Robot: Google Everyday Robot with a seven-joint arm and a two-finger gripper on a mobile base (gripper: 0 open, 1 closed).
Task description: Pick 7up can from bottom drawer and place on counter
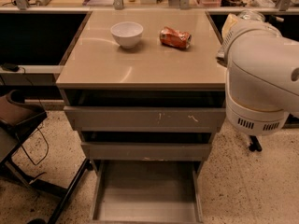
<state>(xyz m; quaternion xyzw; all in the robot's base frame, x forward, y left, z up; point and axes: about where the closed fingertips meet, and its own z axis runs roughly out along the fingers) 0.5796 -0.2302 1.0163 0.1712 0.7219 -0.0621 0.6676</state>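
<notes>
1. The bottom drawer (145,195) is pulled open and its visible floor is bare. No 7up can shows there or on the counter (140,64).
2. The counter holds only a white bowl (126,33) and an orange-red can (175,37).
3. The gripper is partly hidden behind the white arm housing (261,73) at the counter's right edge. I cannot tell its grip state.
4. Step is likely pick or carry, but this is unclear. The next move is to bring the gripper in over the counter.
</notes>
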